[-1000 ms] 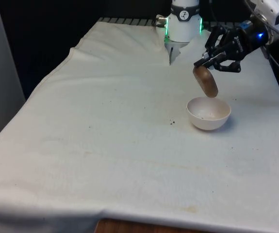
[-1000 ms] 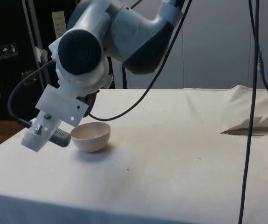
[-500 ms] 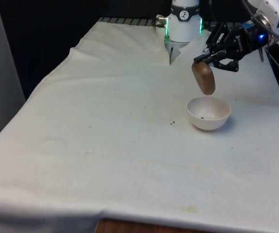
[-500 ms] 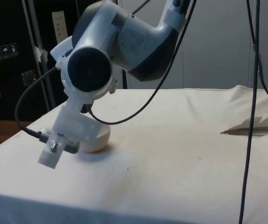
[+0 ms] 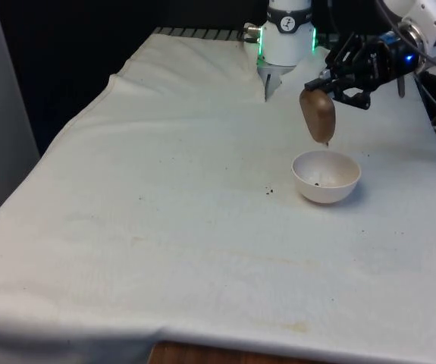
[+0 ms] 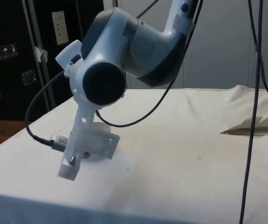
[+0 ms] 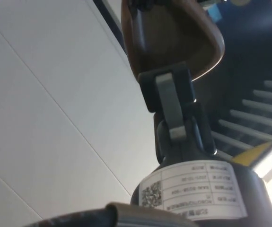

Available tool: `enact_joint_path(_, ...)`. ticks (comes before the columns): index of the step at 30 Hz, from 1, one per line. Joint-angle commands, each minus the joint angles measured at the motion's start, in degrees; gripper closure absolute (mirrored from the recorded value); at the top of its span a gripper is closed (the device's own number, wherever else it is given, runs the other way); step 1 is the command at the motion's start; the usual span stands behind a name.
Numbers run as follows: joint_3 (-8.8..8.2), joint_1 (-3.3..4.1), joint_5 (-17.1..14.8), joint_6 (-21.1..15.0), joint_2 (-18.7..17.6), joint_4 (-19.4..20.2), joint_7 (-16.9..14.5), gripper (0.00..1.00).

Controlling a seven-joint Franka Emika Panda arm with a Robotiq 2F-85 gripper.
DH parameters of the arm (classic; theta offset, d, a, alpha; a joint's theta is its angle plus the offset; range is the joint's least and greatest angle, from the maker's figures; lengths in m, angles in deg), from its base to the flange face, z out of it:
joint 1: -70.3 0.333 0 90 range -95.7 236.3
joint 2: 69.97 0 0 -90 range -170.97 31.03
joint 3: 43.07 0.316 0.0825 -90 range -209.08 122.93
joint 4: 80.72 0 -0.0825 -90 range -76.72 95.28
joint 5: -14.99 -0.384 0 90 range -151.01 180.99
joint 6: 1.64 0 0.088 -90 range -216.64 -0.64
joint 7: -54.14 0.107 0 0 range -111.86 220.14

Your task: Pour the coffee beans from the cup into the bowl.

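White cloth (image 5: 164,189): end effector (image 5: 325,83) grips upturned brown cup (image 5: 318,115), seemingly above bowl (image 5: 326,177).

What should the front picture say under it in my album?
Gripper tips brown cup upside down above white bowl.

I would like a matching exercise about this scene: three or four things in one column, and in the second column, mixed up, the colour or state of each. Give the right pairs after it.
Things:
1. cup
2. bowl
3. gripper
4. cloth

States:
A. white, covers the table
B. brown, tipped over above the bowl
C. black, shut on the cup
D. white, stands on the cloth with a few beans inside

Pairs: 1-B, 2-D, 3-C, 4-A
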Motion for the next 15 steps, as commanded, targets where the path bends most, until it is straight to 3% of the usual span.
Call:
enact_joint_path(1, -0.11, 0.34, 0.7, 0.5, -0.3, 0.1, -0.5, 1.0)
enact_joint_path(15, 0.63, 0.06, 4.4, 3.3, -1.3, 0.9, -3.3, 1.0)
